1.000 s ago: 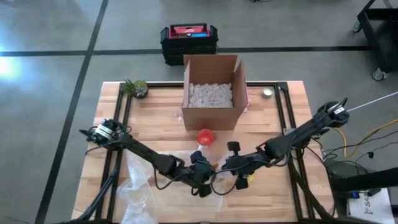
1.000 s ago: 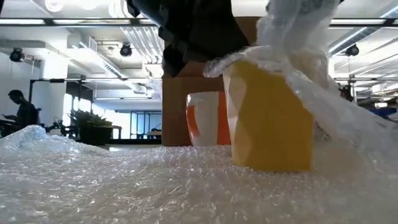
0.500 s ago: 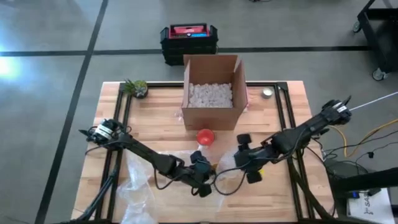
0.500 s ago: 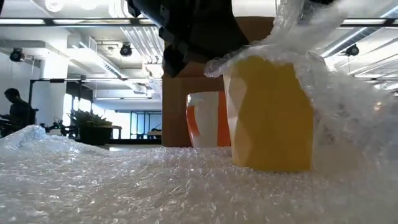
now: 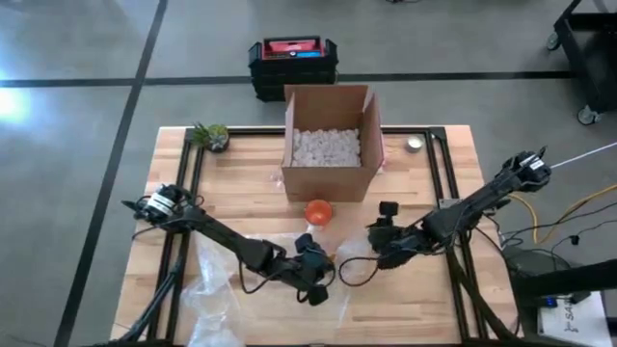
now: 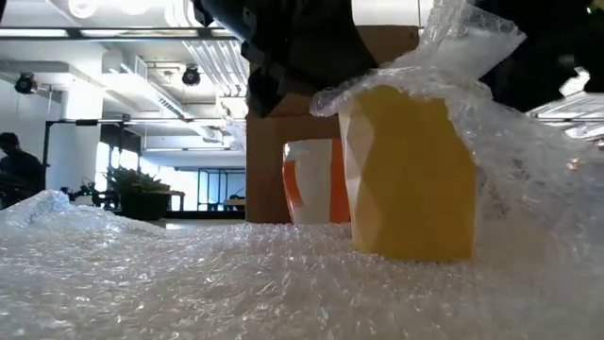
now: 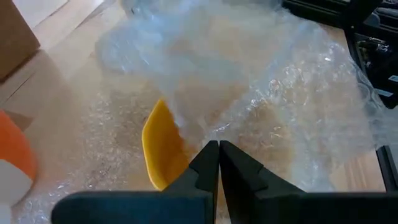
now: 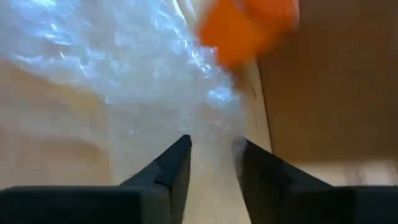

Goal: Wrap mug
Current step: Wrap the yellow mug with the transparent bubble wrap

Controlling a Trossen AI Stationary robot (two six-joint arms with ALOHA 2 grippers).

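A yellow mug (image 6: 408, 175) is seen partly draped in bubble wrap (image 7: 261, 81), its near side uncovered. The sheet is pinched beside the mug by the left gripper (image 7: 218, 149); the right gripper (image 8: 211, 146), spread and empty, hangs just beyond. Wrapping appears roughly half done

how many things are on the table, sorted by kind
mugs: 2, a yellow mug and an orange mug
cardboard box: 1
bubble wrap: 1 sheet
potted plant: 1
small round tin: 1
total: 6
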